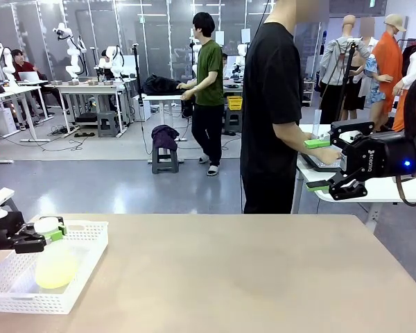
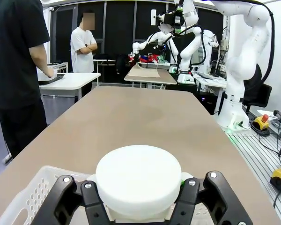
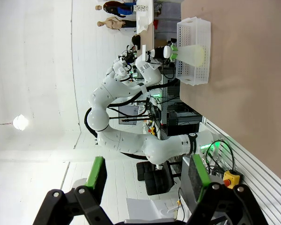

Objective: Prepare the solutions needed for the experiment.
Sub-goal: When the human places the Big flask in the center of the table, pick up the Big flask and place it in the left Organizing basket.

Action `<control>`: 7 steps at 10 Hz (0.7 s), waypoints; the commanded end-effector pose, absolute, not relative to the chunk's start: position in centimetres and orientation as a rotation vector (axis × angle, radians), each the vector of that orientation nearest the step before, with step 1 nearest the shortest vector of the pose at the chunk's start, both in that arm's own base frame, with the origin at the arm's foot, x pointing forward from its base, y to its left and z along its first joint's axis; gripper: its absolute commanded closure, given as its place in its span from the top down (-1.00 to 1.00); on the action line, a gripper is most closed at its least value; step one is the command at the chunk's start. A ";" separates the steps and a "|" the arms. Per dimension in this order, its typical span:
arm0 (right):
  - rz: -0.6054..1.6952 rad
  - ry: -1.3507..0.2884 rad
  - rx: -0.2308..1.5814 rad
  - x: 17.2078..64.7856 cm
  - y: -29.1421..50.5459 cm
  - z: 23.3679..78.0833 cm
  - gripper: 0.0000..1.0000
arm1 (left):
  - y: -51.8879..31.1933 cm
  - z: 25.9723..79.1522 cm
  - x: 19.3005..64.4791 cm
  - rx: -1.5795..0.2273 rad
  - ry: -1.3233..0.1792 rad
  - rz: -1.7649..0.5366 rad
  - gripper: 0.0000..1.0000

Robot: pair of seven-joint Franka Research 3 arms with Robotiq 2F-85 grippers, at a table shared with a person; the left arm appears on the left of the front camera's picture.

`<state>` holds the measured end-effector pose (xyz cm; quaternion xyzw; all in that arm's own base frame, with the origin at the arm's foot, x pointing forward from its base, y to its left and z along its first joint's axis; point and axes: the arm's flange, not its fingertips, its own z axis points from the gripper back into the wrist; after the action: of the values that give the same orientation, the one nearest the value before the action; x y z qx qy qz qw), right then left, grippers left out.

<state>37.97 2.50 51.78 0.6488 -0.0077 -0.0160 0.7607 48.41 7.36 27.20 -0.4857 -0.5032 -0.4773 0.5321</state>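
Note:
A frosted conical flask point(image 1: 55, 267) holding the pale yellow-green solution stands in the white basket point(image 1: 83, 277) at the table's left. My left gripper point(image 1: 52, 232) is shut on its neck just under the white round cap point(image 1: 46, 224). In the left wrist view the cap point(image 2: 138, 180) sits between the black fingers point(image 2: 65, 201), with the basket rim point(image 2: 33, 197) below. The right wrist view shows the flask point(image 3: 194, 54) and basket point(image 3: 189, 77) far off. My right gripper point(image 1: 317, 165) hangs open in the air at the far right, nothing between its green pads point(image 3: 97, 173).
A person in a black shirt point(image 1: 270, 111) stands at the far side, hands on a white side table point(image 1: 374, 187) just behind my right gripper. The tan tabletop point(image 1: 229, 270) stretches bare from the basket to the right edge.

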 end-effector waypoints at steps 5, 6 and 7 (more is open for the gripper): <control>-0.030 -0.023 1.417 37.9 2.5 51.9 0.78 | 7.5 27.1 48.9 -1.205 -1.099 -1.169 0.18; -0.030 -0.023 1.417 37.9 2.5 51.9 0.78 | 7.6 27.1 48.9 -1.201 -1.103 -1.167 0.48; -0.030 -0.023 1.417 37.9 2.5 51.9 0.78 | 8.0 27.2 48.6 -1.197 -1.094 -1.172 0.57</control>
<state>37.97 2.50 51.78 0.6488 -0.0077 -0.0160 0.7607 48.32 7.55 27.00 -0.4988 -0.4714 -0.4883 0.5390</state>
